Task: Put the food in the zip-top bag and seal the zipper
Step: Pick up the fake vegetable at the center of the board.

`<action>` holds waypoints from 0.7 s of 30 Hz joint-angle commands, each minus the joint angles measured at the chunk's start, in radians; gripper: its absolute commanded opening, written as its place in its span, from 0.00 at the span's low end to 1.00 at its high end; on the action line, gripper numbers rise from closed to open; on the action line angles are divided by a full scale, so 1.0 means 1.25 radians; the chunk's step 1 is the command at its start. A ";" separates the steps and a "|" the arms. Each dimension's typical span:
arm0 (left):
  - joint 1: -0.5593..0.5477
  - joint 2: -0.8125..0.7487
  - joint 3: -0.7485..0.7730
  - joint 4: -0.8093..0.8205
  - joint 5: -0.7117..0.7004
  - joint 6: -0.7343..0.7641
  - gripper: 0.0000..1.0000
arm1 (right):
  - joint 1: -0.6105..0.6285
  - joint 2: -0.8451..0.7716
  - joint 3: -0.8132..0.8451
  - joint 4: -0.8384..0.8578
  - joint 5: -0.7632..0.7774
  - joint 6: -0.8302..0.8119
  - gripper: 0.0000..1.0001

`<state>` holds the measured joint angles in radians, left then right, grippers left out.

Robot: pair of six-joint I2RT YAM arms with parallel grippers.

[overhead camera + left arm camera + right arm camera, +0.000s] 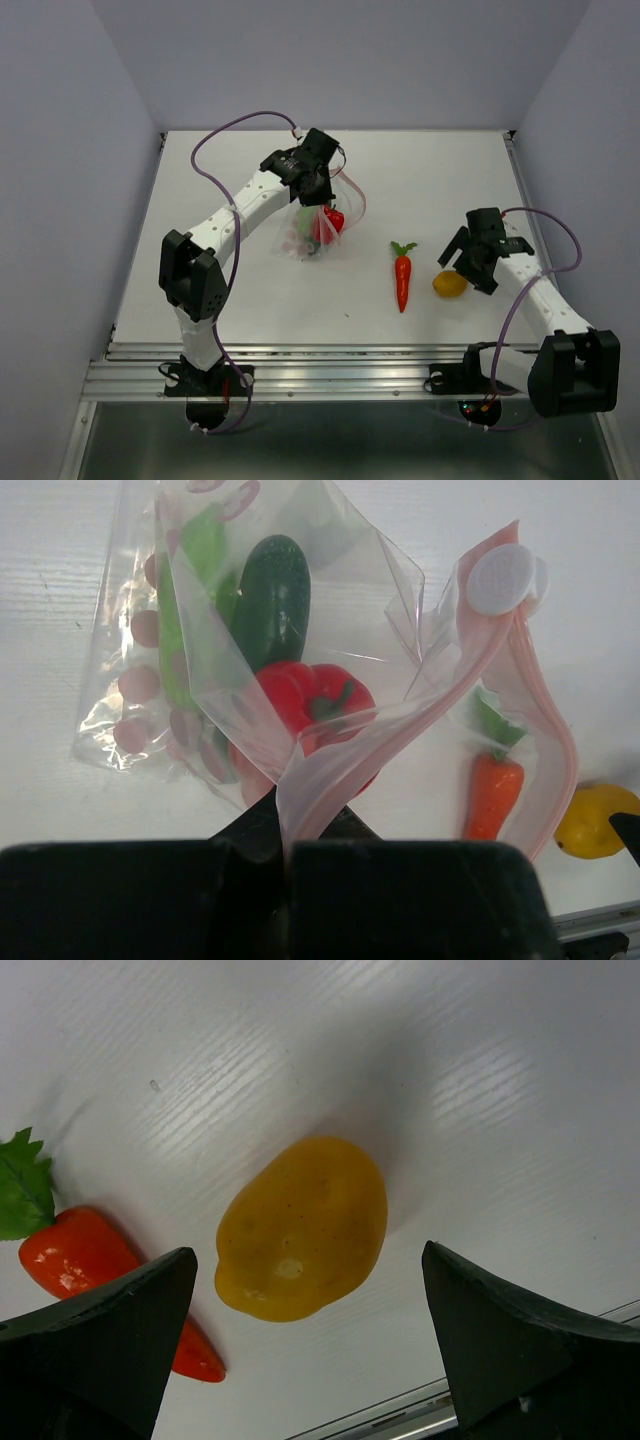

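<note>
The step in hand seems to be picking the yellow-orange round toy vegetable, which lies on the white table at about 4 o'clock from its centre. To do it well, I think the right gripper should go straight down and close across the narrow width of the toy. It should avoid the red-orange toy carrot with a green top, just beside at 9 o'clock. Its fingers are spread wide on both sides of the toy and touch nothing. The left gripper is pressed together on an edge of the clear crinkly plastic bag with pink dots, held up at 11 o'clock. The pale-pink zipper strip hangs open. Inside the bag are the dark green toy cucumber, the light green toy pepper and the red toy bell pepper.
</note>
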<state>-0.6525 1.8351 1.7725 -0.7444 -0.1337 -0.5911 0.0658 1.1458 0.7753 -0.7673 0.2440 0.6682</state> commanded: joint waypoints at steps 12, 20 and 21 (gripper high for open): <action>-0.002 -0.056 -0.010 0.019 0.001 0.015 0.00 | -0.005 0.021 -0.088 0.106 -0.042 0.052 0.92; -0.002 -0.054 -0.014 0.016 -0.001 0.013 0.00 | -0.005 0.014 -0.104 0.156 -0.065 0.039 0.62; -0.002 -0.054 -0.014 0.016 -0.003 0.011 0.00 | -0.005 -0.008 -0.099 0.157 -0.065 0.029 0.58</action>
<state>-0.6525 1.8351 1.7596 -0.7341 -0.1314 -0.5846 0.0654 1.1866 0.6479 -0.6247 0.1734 0.7189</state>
